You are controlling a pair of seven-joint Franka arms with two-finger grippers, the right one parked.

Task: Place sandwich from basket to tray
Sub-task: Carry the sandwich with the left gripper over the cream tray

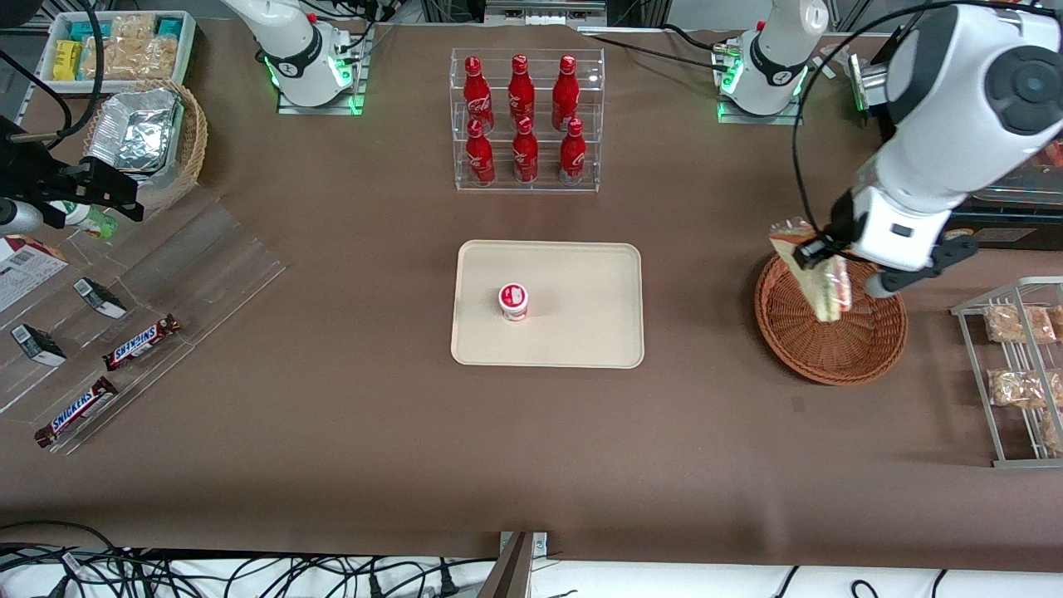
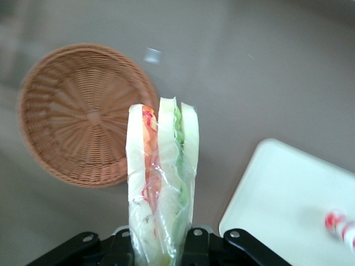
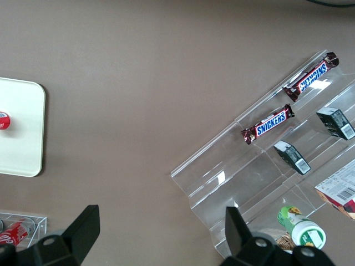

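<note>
Clearly, the sandwich (image 1: 818, 278) was held clamped in the claw (image 1: 830, 264), lifted above the basket (image 1: 830, 353); the tray (image 1: 581, 332) was seen well apart from the claw on the table (image 1: 332, 415).

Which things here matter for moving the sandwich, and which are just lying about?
Job:
sandwich, held above the basket
gripper, shut on it
basket, now holding nothing
tray

Lying about:
small red-and-white cup on the tray
cola bottles in their rack
Snickers bars
foil containers
</note>
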